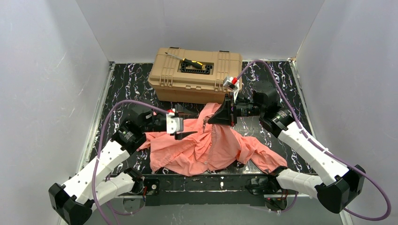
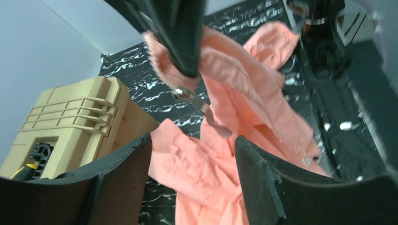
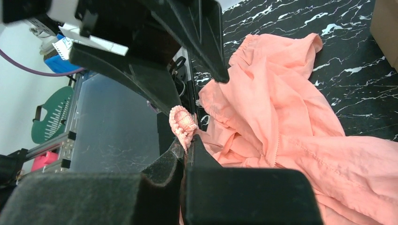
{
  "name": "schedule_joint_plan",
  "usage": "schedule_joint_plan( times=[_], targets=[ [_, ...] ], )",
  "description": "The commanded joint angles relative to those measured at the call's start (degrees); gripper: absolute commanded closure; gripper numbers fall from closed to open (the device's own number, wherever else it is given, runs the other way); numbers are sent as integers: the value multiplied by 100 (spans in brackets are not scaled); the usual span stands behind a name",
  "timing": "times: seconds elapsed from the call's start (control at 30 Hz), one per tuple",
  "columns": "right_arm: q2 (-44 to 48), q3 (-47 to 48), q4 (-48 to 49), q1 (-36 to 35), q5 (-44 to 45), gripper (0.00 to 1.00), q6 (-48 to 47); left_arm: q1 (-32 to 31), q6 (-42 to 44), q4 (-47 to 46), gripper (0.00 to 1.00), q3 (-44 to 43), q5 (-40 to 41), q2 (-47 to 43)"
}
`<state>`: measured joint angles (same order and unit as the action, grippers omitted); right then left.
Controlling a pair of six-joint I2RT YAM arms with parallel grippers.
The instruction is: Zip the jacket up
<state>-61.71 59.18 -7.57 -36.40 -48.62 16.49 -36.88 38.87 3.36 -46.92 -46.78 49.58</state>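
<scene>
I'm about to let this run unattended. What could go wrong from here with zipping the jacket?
The right end effector pinches only a small ruffled edge of the jacket, so the fabric may slip out under pull. The open left end effector faces the zipper pull hanging just below the right one, so the two could collide. The jacket lies crumpled, so loose fabric might jam the zipper.

Bright, even light from above fills the top view; the white walls (image 1: 42,93) shade to soft grey, with no hard shadows or glare. The left wrist view is blurred, and the jacket (image 2: 244,93) smears along its folds. In the right wrist view the near fingers (image 3: 244,197) are out of focus, while the jacket behind them is crisp.
</scene>
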Motion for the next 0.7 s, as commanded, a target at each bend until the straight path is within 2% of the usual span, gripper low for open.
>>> schedule_joint_plan(
  times=[0.0,0.13,0.23,0.33,0.53,0.67],
  targets=[
    [84,270,164,-6,5,99,-203,162,-2227,-1034,39,-433,-373,292],
    [132,231,324,-3,3,99,-216,199,-3311,-1516,45,-650,-573,494],
    [142,209,408,-7,-5,99,-211,206,-3754,-1755,56,-749,-615,582],
    [157,200,489,-7,-10,99,-178,205,-4104,-1896,58,-799,-769,662],
    [196,150,696,-7,4,99,-64,203,-4224,-1915,58,-818,-994,835],
    [246,42,960,-5,0,99,43,207,-4233,-1931,62,-880,-951,1036]
  ],
)
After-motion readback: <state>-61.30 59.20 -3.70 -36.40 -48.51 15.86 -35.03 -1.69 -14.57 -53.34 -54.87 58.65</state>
